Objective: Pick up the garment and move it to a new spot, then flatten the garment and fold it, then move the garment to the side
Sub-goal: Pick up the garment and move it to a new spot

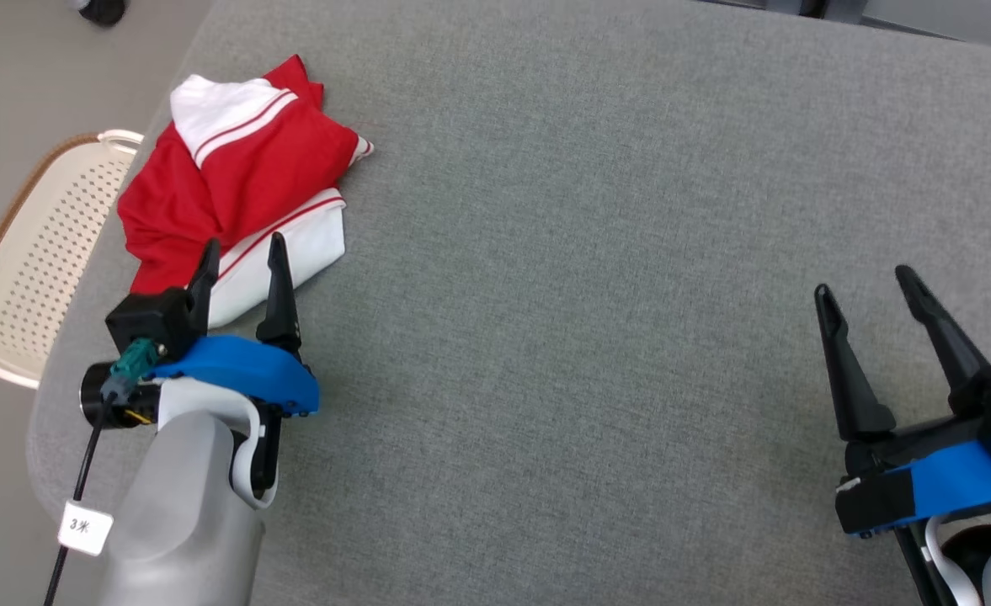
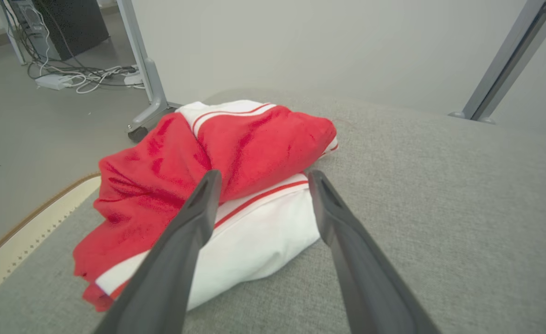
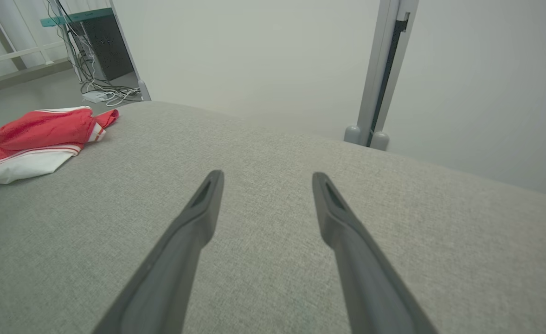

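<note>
Far left, a perforated cream basket (image 1: 36, 252) sits beside the padded grey surface (image 1: 588, 252). The red-and-white garment (image 1: 242, 168) lies bunched at its left corner. The left gripper (image 1: 244, 242) has jaws spread wide at the near hem. The right gripper (image 1: 864, 281), equally wide, hovers well apart. Cables (image 2: 82, 79) trail across the floor, with pale walls behind.
</note>
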Robot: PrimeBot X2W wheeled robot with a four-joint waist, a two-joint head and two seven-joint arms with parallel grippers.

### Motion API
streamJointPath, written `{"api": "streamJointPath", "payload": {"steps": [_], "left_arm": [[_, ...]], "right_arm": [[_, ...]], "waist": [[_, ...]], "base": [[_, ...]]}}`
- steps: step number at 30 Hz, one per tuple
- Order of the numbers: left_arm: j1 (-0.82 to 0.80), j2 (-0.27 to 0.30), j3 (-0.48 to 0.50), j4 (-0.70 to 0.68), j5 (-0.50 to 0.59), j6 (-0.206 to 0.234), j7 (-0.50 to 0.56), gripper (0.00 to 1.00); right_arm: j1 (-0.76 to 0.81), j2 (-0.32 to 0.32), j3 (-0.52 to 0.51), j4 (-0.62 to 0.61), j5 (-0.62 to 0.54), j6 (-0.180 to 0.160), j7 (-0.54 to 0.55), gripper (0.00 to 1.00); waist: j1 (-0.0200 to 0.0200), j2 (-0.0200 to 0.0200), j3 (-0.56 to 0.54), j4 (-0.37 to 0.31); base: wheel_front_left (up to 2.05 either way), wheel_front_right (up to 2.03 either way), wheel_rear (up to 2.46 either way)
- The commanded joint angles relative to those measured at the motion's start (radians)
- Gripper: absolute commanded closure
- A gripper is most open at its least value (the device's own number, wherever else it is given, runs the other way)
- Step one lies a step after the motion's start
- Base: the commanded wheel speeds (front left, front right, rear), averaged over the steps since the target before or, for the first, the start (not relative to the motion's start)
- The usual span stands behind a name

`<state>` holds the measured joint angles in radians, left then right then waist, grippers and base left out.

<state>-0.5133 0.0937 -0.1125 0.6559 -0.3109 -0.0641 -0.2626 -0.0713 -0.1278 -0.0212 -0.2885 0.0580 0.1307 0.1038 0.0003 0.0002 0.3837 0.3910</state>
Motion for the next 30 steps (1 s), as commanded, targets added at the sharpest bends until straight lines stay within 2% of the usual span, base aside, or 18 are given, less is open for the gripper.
{"api": "streamJointPath", "payload": {"steps": [1,9,10,11,14,18,30], "left_arm": [[-0.035,-0.003,0.003,0.037,-0.007,-0.008,-0.002,0.0],[-0.211,-0.012,0.006,0.375,-0.055,-0.046,0.009,0.0],[-0.24,-0.014,-0.002,0.44,-0.067,-0.054,0.024,0.29],[-0.251,-0.015,-0.005,0.467,-0.073,-0.059,0.027,1.0],[-0.269,-0.006,-0.015,0.506,-0.079,-0.063,0.014,1.0],[-0.248,0.016,-0.009,0.485,-0.076,-0.066,-0.003,1.0],[0.068,0.048,0.093,0.015,0.034,0.021,-0.003,1.0]], "right_arm": [[-0.016,-0.011,-0.001,-0.009,-0.006,0.0,0.006,0.0],[-0.055,-0.044,-0.007,-0.014,0.007,0.0,0.015,0.0],[-0.061,-0.049,-0.011,-0.009,0.01,0.0,0.014,0.0],[-0.064,-0.051,-0.012,-0.006,0.012,0.0,0.013,0.0],[-0.066,-0.051,-0.014,0.002,0.01,0.0,0.005,0.0],[-0.047,-0.035,-0.013,0.018,0.009,0.0,-0.014,0.0],[0.019,0.026,-0.004,0.101,0.032,0.0,-0.096,0.0]], "waist": [[-0.0003,-0.0002,0.036,0.018],[-0.0003,-0.0002,0.109,-0.004],[-0.0003,-0.0002,0.113,-0.007],[-0.0003,-0.0002,0.112,-0.009],[-0.0003,-0.0002,0.097,-0.016],[-0.0003,-0.0002,0.045,-0.028],[-0.0003,-0.0002,-0.178,-0.105]], "base": [[0.0,0.0,0.0],[0.0,0.0,0.0],[0.0,0.0,0.0],[0.0,0.0,0.0],[0.0,0.0,0.0],[0.0,0.0,0.0],[0.0,0.0,0.0]]}}
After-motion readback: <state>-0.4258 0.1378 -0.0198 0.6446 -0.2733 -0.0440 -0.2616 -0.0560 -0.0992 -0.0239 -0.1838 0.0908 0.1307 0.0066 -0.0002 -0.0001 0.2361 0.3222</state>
